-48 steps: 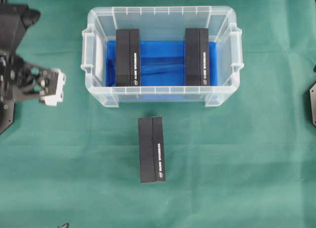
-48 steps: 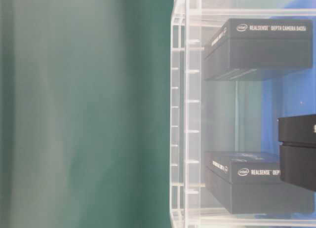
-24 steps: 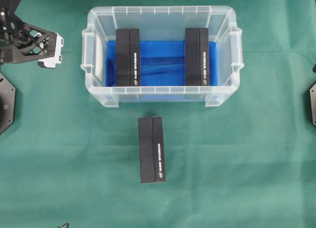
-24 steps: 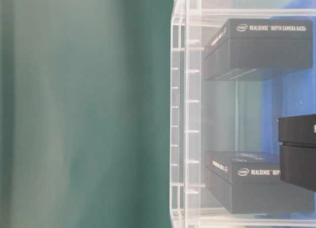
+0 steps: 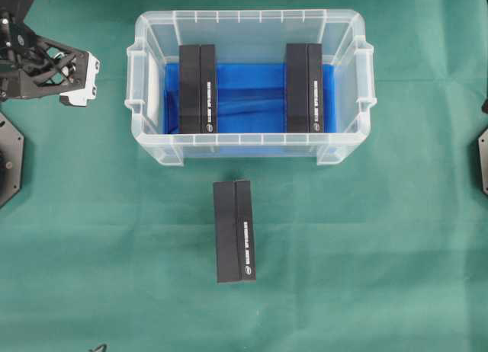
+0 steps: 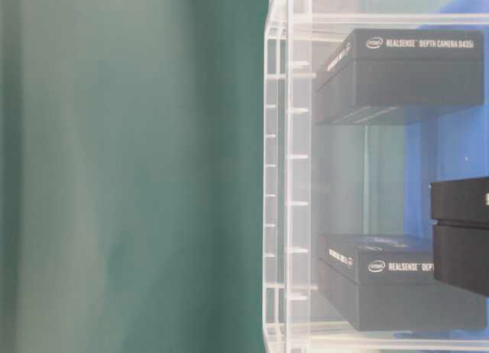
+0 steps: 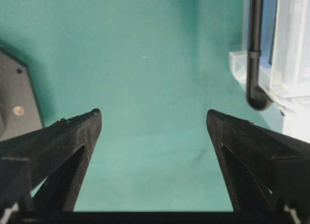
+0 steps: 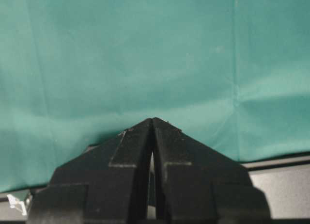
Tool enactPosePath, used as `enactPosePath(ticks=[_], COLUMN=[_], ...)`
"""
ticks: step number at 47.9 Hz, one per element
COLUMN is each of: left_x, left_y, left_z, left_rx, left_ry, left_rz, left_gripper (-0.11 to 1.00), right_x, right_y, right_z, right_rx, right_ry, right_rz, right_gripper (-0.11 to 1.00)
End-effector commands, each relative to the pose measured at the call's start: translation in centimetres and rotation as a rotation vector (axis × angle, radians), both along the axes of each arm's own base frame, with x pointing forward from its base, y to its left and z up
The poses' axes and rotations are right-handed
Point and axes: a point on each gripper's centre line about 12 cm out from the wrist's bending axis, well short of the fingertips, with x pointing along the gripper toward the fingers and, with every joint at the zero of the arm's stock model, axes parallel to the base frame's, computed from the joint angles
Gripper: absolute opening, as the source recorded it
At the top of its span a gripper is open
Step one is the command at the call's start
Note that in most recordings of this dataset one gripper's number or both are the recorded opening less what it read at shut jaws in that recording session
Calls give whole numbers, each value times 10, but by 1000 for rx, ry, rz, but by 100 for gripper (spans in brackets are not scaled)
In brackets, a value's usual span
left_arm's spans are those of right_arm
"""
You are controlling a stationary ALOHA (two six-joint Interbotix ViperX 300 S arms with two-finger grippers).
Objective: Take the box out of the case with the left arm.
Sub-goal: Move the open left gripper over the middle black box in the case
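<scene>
Left hand (image 7: 153, 118) open, base cropped.

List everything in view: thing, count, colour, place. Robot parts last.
case: 1, clear plastic with blue floor lining, upper middle of the cloth.
boxes in the case: 2, black, on edge; one at the left end, one at the right end.
box on the cloth: 1, black, just in front of the case, outside it.
cloth: 1, green, covers the whole table.
left gripper: 1, black, jaws wide open and empty, over the cloth left of the case.
right gripper: 1, black, jaws shut, empty, over bare cloth.
</scene>
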Motion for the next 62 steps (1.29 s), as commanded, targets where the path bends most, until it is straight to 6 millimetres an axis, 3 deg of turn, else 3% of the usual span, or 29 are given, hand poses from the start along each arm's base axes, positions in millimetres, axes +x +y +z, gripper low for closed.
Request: enactPosePath(ticks=[1,10,30,44,54,62], left_x=[9,34,113,161,182,176], left_y=[2,5,11,4,3,2], left_z=[12,16,37,40,40,37], left_rx=[6,2,14,14,14,3], left_ry=[-46,-61,-102,-121,-127,-76], left_rz=[5,-4,-55,-91,-98,-80], left_gripper=[86,86,86,86,86,86], right_x=[3,5,5,3,1,-2], right_y=[0,0,0,0,0,0], right_z=[2,0,-1,1,2,3], right_rx=[-1,-1,-1,0,-1,1], right_ry=[-5,4,9,3,-5,3], right_rz=[-4,-3,-3,-1,-3,-5], right_gripper=[2,2,2,2,2,2])
